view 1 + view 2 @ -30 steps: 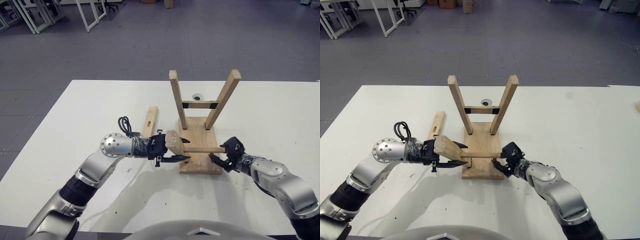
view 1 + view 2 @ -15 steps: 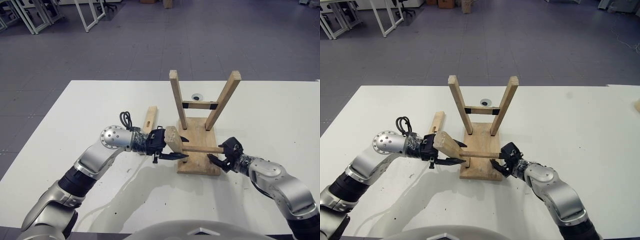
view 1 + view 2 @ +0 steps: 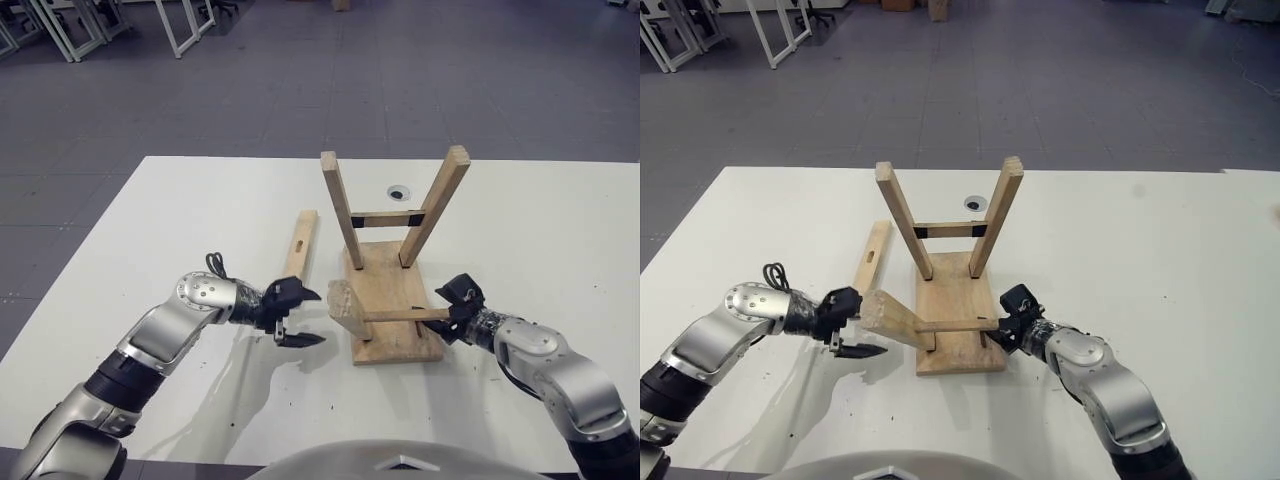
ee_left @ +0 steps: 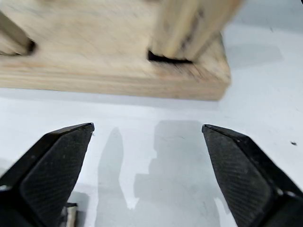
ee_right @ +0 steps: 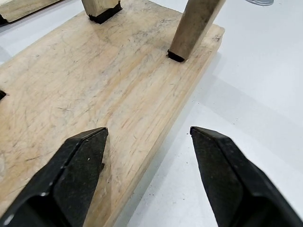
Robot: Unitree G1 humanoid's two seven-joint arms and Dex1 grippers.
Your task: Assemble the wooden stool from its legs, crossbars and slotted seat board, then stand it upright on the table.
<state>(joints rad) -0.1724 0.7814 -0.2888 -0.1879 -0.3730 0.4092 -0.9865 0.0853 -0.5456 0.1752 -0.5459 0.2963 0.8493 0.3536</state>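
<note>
Left pincer [image 3: 303,318] released, jaws wide, low over the desk [image 3: 150,230], just left of the seat board [image 3: 385,285] at its near-left corner, gripping nothing. Right pincer [image 3: 446,318] also released, at the board's near-right edge by the end of the near crossbar [image 3: 402,316]; I can't tell if a finger touches it. That bar runs left into the tilted leg [image 3: 344,306], leaning left at the near-left slot. Board lies flat mid-desk. Loose leg [image 3: 298,243] lies left of it. The far legs [image 3: 340,205] stand splayed in the board, joined by the far crossbar [image 3: 385,218].
</note>
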